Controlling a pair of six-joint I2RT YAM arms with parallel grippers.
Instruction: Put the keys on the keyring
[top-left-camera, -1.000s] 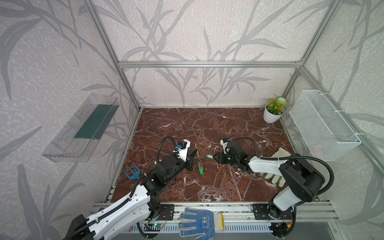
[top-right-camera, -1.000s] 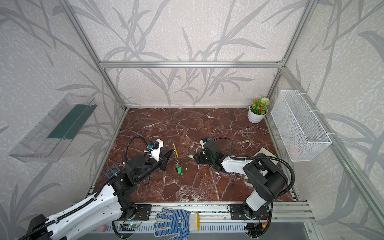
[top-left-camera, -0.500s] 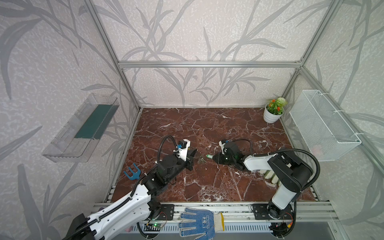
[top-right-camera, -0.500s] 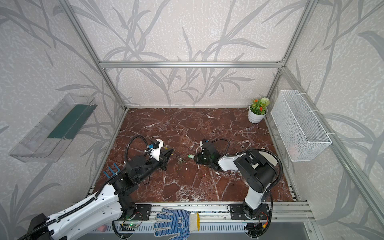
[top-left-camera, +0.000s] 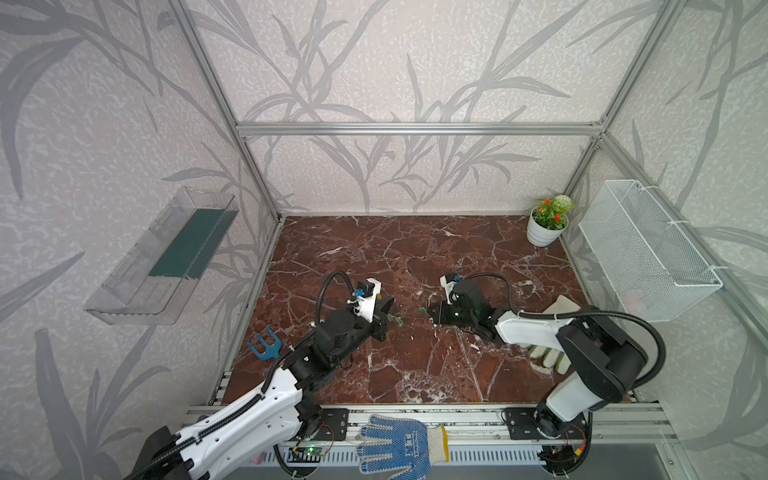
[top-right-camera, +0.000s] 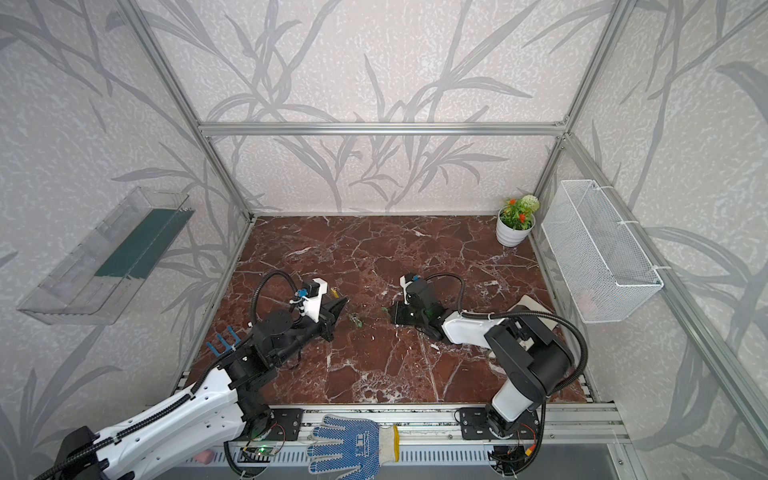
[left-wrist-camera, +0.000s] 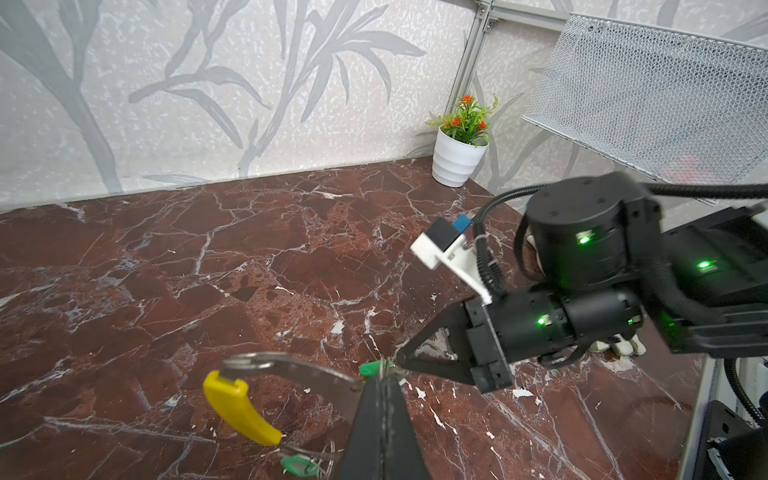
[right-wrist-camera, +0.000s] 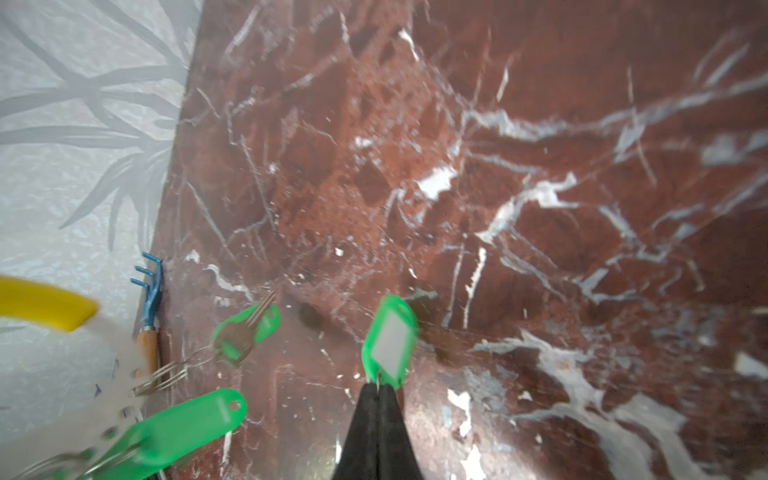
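My left gripper (left-wrist-camera: 384, 376) is shut on the grey metal band of the keyring (left-wrist-camera: 291, 368), whose yellow sleeve (left-wrist-camera: 237, 407) hangs to one side. A green key (left-wrist-camera: 297, 463) dangles from the ring below it. My right gripper (right-wrist-camera: 379, 386) is shut on the end of another green key (right-wrist-camera: 390, 340), held just off the marble floor. Its tip (left-wrist-camera: 401, 359) is well clear of the left jaws. Two more keys (right-wrist-camera: 245, 328) (right-wrist-camera: 187, 424) hang by the ring in the right wrist view. In both top views the grippers (top-left-camera: 388, 309) (top-left-camera: 429, 311) face each other mid-floor, with green keys (top-right-camera: 356, 320) between them.
A white flower pot (top-left-camera: 544, 232) stands in the back right corner. A wire basket (top-left-camera: 648, 257) hangs on the right wall and a clear shelf (top-left-camera: 166, 266) on the left. A blue rake (top-left-camera: 266, 345) lies at the left edge, a pale glove (top-left-camera: 548, 357) under my right arm.
My right gripper's jaws have closed on a green key and it has hardly shifted. The left gripper has stayed still, but the keyring has swung, and its keys moved with it.
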